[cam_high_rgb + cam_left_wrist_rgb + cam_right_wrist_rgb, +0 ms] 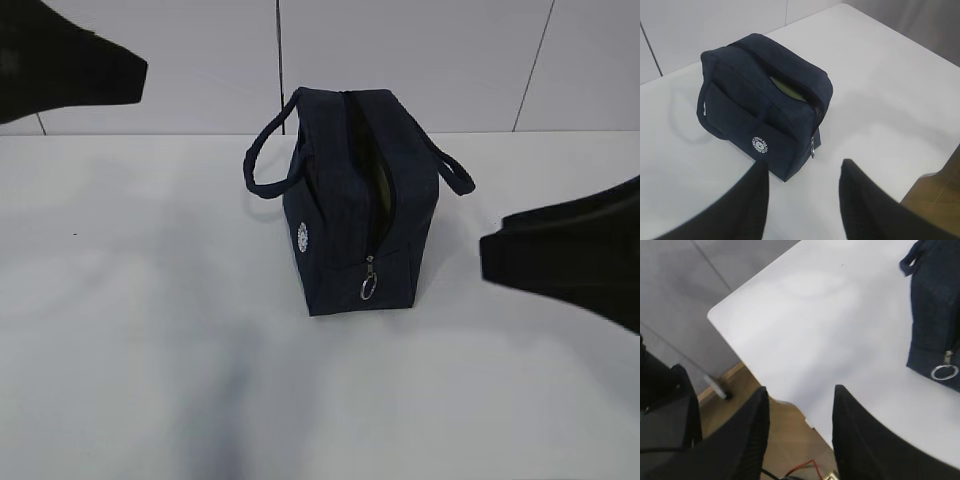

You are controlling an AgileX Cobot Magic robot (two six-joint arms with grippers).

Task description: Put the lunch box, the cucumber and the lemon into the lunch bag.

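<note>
The lunch bag (350, 200) stands upright at the centre of the white tabletop (150, 330), zipper undone along the top, silver ring pull (368, 288) hanging low on its near end. Through the gap shows a pale green surface, probably the lunch box (787, 88) lid. The left claw (802, 192) hovers open and empty at the bottom of its frame, near the bag. The right claw (800, 430) hangs open too, over the tabletop's edge, bag at the upper right.

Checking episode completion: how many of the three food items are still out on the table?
0. The table shows only the lunch bag. Something pale green shows through its open zipper, probably the lunch box lid; the cucumber and lemon are not visible, perhaps hidden inside.
</note>
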